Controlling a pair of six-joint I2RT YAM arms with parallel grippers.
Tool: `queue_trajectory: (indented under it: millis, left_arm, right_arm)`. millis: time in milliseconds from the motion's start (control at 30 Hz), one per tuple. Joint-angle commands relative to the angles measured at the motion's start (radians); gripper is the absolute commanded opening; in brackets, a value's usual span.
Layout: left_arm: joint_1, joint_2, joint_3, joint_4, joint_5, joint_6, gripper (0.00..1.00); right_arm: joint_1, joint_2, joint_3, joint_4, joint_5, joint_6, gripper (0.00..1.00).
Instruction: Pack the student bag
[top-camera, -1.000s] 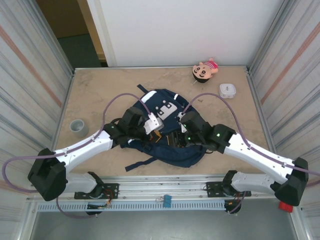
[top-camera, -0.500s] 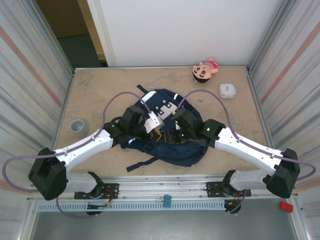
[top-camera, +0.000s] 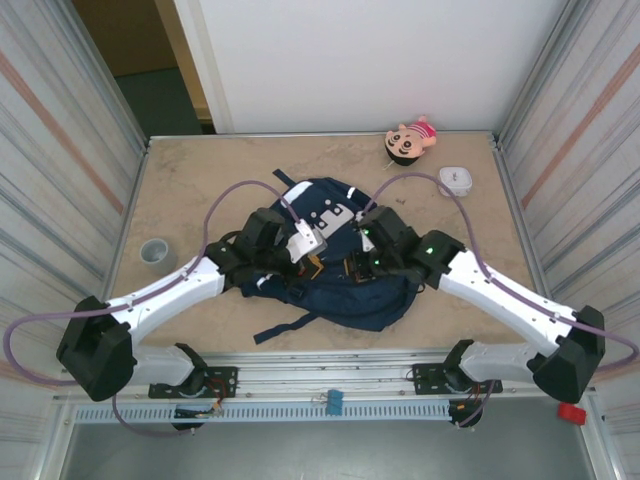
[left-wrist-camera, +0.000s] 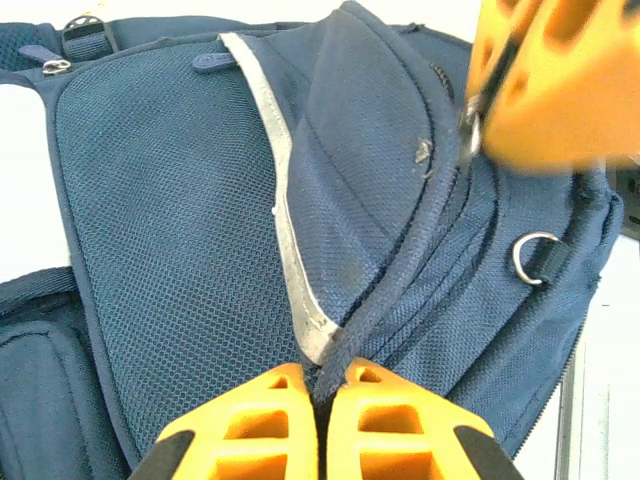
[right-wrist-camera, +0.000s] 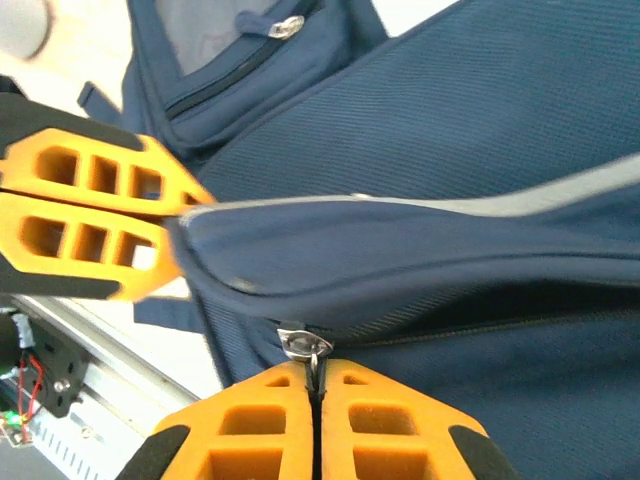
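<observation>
The navy student bag (top-camera: 335, 305) lies in the middle of the table between both arms. My left gripper (top-camera: 316, 262) rests on its near-left part. In the left wrist view this gripper (left-wrist-camera: 322, 385) is shut on a dark piped edge of the bag (left-wrist-camera: 180, 200), beside a white stripe (left-wrist-camera: 285, 240). My right gripper (top-camera: 352, 268) meets it from the right. Seen from the right wrist, that gripper (right-wrist-camera: 316, 375) is shut on a metal zipper pull (right-wrist-camera: 303, 343) of the bag (right-wrist-camera: 480, 130). The left gripper's orange fingers (right-wrist-camera: 90, 215) hold the flap just to the left.
A plush doll (top-camera: 411, 139) lies at the far right edge and a small white box (top-camera: 456, 180) sits near it. A grey cup stands at the left. A bag strap (top-camera: 285, 325) trails toward the front edge. Corrugated walls close both sides.
My right gripper has stayed over the bag and closed on the zipper pull. The left gripper has kept its hold on the bag's edge.
</observation>
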Motion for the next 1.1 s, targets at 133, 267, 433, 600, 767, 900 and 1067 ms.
queue_trajectory:
  millis: [133, 267, 433, 600, 767, 900, 1067]
  left_arm:
    - [0.056, -0.056, -0.009, -0.084, -0.094, 0.045, 0.00]
    - [0.070, -0.085, -0.032, -0.083, -0.094, 0.058, 0.00]
    - [0.086, -0.141, -0.056, -0.059, 0.011, 0.065, 0.25]
    - [0.016, -0.125, -0.010, -0.009, 0.070, 0.042, 0.55]
    - [-0.069, -0.033, 0.065, -0.011, 0.057, 0.059, 0.57]
    - [-0.093, 0.036, 0.088, 0.002, 0.049, 0.066, 0.53]
    - [-0.098, 0.067, 0.090, -0.016, 0.022, 0.100, 0.25]
  right_arm:
    - [-0.158, -0.043, -0.013, -0.130, -0.124, -0.098, 0.00]
    - [-0.198, -0.032, -0.026, -0.111, -0.189, -0.112, 0.00]
    - [-0.164, -0.012, -0.012, -0.035, -0.338, -0.124, 0.00]
    - [-0.117, 0.020, 0.010, -0.033, -0.351, -0.118, 0.00]
    - [-0.093, 0.042, 0.019, -0.027, -0.380, -0.109, 0.00]
    - [-0.095, 0.034, 0.013, -0.018, -0.395, -0.104, 0.00]
    - [-0.127, 0.013, -0.008, -0.014, -0.424, -0.105, 0.00]
